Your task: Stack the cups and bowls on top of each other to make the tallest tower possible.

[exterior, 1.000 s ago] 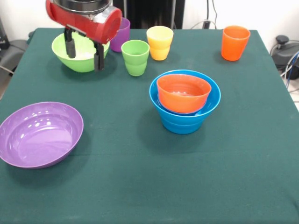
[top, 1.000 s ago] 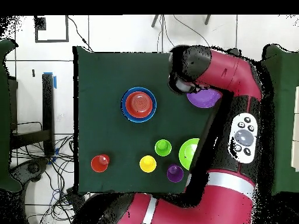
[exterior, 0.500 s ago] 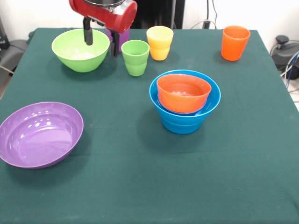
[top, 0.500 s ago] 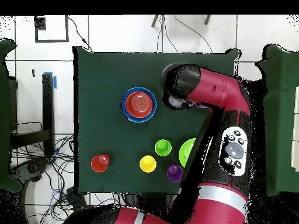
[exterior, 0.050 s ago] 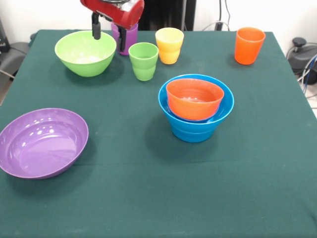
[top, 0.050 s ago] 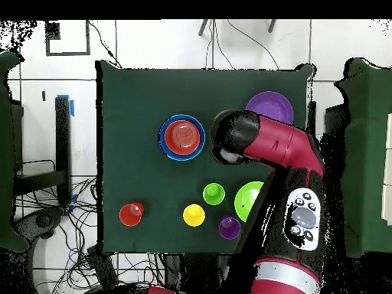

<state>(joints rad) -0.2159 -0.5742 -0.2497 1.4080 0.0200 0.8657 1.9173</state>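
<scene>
The gripper (exterior, 0.050 s ago: 108, 35) is raised over the middle of the table (exterior, 0.050 s ago: 148, 198), its jaws open and empty, between the stacked bowls and the purple bowl (exterior, 0.050 s ago: 125, 36). The tower (exterior, 0.050 s ago: 195, 106), an orange bowl nested in blue bowls, is seen mid-table. The purple cup won't be knocked over if the jaws are swung sideways while this high.

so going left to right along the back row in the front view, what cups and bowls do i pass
lime green bowl → purple cup, partly behind the tool → green cup → yellow cup → orange cup
</scene>
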